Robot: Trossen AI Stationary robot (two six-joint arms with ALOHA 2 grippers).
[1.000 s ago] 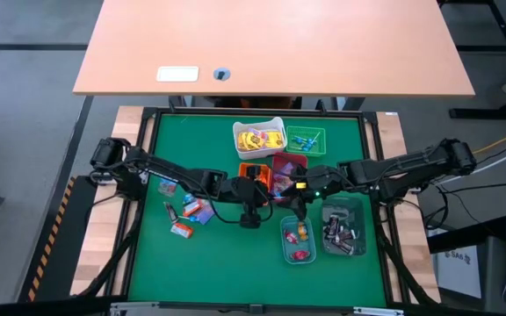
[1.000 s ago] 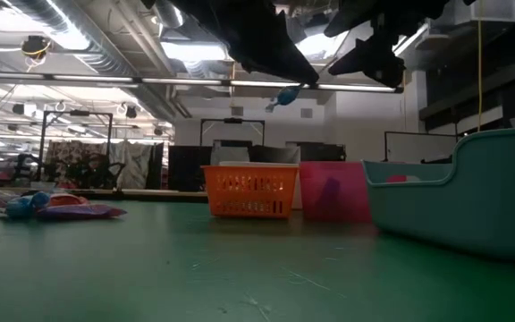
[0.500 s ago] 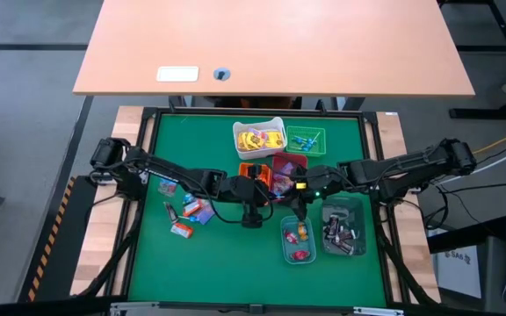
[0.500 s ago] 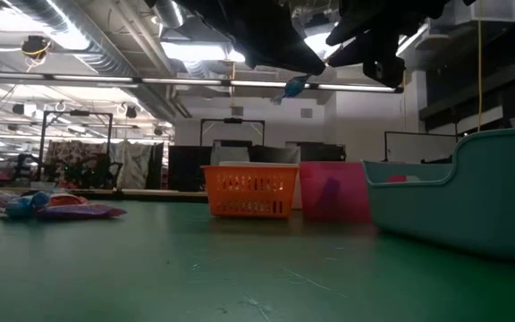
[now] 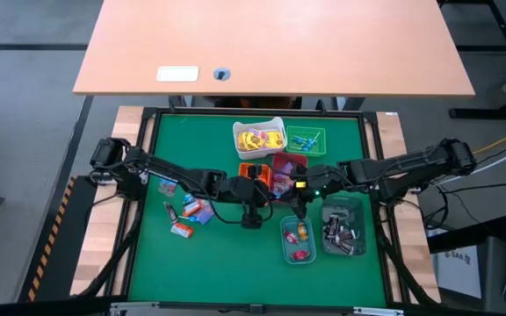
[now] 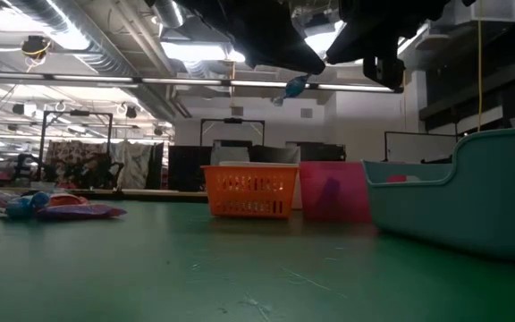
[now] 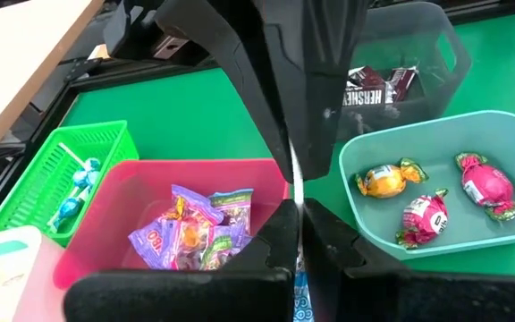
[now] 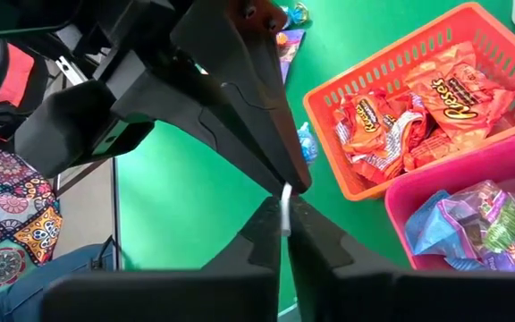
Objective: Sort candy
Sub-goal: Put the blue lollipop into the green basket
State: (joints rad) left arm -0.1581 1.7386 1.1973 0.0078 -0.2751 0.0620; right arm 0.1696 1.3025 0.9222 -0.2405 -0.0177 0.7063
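Observation:
A blue candy (image 6: 293, 87) on a white stick hangs in the air above the orange bin (image 5: 253, 171) and the pink bin (image 5: 284, 167). My two grippers meet at it, tip to tip. My left gripper (image 7: 299, 234) reaches in from the table's left and is shut on it. My right gripper (image 8: 286, 215) reaches in from the right and is shut on the stick. Loose candy (image 5: 187, 212) lies on the green mat at the left. My left gripper pinches the candy between its two fingers at the stick's head end (image 7: 299, 207). The stick runs on past the fingertips, and the blue wrapped head (image 6: 293, 87) hangs just below them. The fingers slant down from the table's left. The candy is clear of the bins. My right gripper pinches the white stick's free end (image 8: 286, 193) between its two fingers. The fingers slant down from the table's right and lie along the stick, facing the left gripper's tips. The blue head (image 8: 306, 143) shows beyond them, beside the left gripper's fingers.
A white bin (image 5: 258, 138) with yellow candy and a green bin (image 5: 306, 139) with blue candy stand at the far side. Two clear teal bins (image 5: 297, 239) (image 5: 343, 228) holding candy stand near the right. A wooden table (image 5: 271, 44) lies beyond the mat.
My right gripper has shut on the candy's stick without moving from its place. My left gripper has stayed shut on the candy. The blue head has swung up a little under the left gripper's tip.

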